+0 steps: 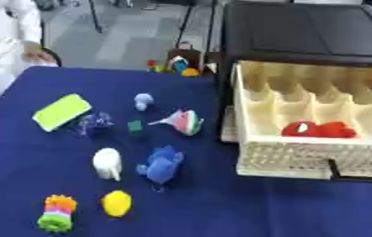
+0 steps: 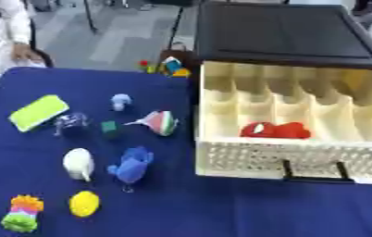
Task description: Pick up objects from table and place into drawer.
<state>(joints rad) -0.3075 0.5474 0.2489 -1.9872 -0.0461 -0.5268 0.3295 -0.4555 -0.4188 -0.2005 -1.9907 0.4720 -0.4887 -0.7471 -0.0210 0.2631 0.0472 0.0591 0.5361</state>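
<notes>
Neither hand shows in either view, so you cannot tell the state of the fingers. The drawer (image 2: 221, 159) stands pulled open for loading; a red toy (image 2: 275, 130) lies inside. The multicoloured toy (image 1: 163, 165) lies nearest on the desk (image 1: 246, 208)

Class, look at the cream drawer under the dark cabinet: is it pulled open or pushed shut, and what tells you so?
Open. The drawer juts out from the cabinet, its divided compartments show from above, and a red toy lies inside one.
</notes>
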